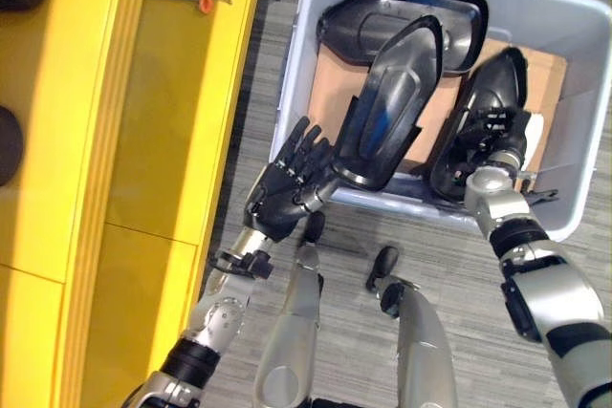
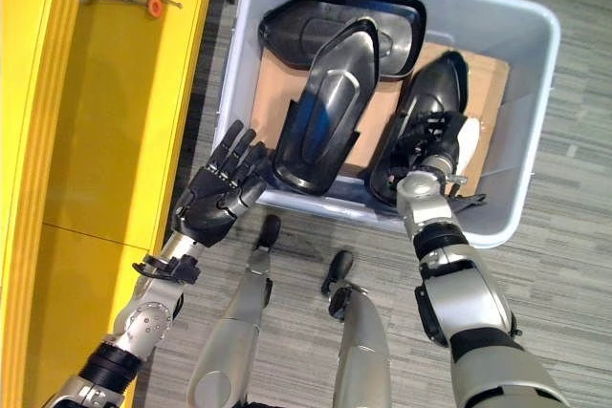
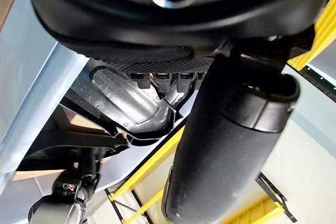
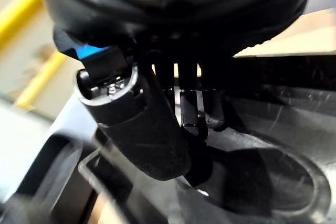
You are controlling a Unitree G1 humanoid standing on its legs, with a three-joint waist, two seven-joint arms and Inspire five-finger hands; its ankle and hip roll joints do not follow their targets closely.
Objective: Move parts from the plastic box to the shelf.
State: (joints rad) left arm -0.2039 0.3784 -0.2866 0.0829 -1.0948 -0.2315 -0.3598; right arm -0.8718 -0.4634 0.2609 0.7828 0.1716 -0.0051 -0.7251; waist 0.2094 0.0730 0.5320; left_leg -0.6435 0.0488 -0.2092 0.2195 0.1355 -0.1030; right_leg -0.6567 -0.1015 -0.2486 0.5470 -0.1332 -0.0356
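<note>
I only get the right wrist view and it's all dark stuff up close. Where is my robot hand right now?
Observer: Your right robot hand is down inside the grey plastic box, on a black part near the box's right wall.
Operator: What about my left one?
Observer: The left robot hand is at the box's near rim with straight fingers. It is beside a tilted part that leans out over that rim.
Operator: Where do the parts go?
Observer: A yellow shelf stands on the robot's left, next to the box.
</note>
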